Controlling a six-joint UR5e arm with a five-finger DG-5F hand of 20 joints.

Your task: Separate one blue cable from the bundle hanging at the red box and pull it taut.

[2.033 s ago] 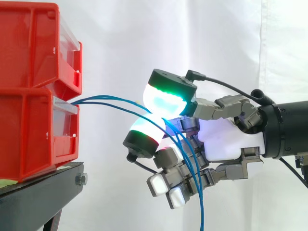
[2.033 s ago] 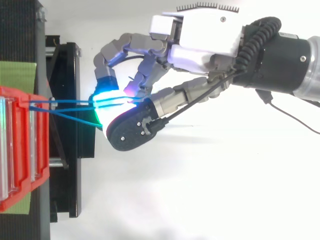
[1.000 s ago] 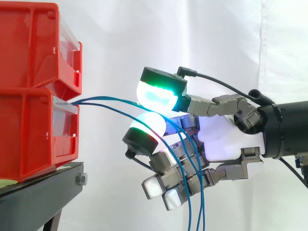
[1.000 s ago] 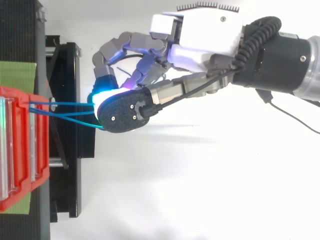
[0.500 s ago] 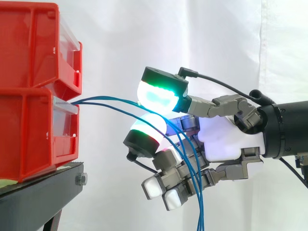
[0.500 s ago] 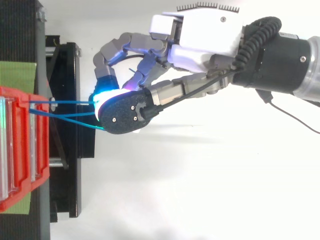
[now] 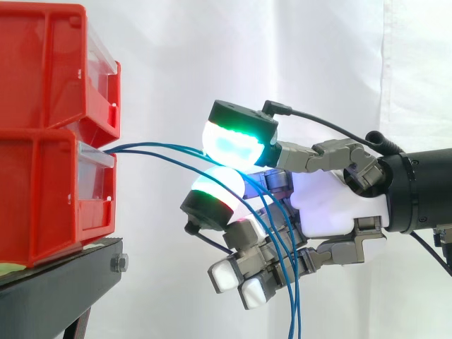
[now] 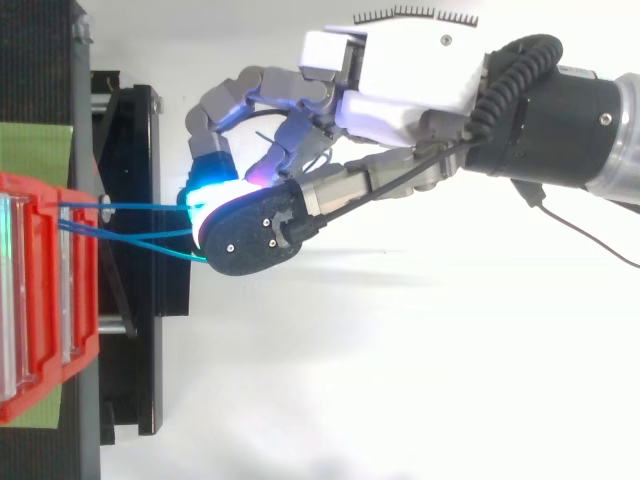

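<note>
Three blue cables (image 7: pixel 162 150) come out of the lower red bin (image 7: pixel 49 198) and arc right to my hand (image 7: pixel 332 205). An upper cable runs in between the green-glowing thumb pad (image 7: pixel 236 141) and the white-green finger pad (image 7: pixel 215 189), which are pressed together on it. The lower cable passes across the fingers. Behind the pads, several blue strands (image 7: pixel 293 311) hang down past the curled lower fingers. In the top view the cables (image 8: pixel 130 208) leave the bin (image 8: pixel 40 300) and spread apart towards the hand (image 8: pixel 400 70). The stretch between bin and hand curves slightly.
Another red bin (image 7: pixel 49 63) is stacked on the lower one, both on a black stand (image 7: pixel 63 289). The stand's frame (image 8: pixel 140 150) lies between the bins and the hand. A white curtain hangs behind, with open space below the hand.
Over two seconds the thumb pad swung forward towards the bins and closed over the finger pad on an upper cable. In the last half second the hand has barely shifted.
</note>
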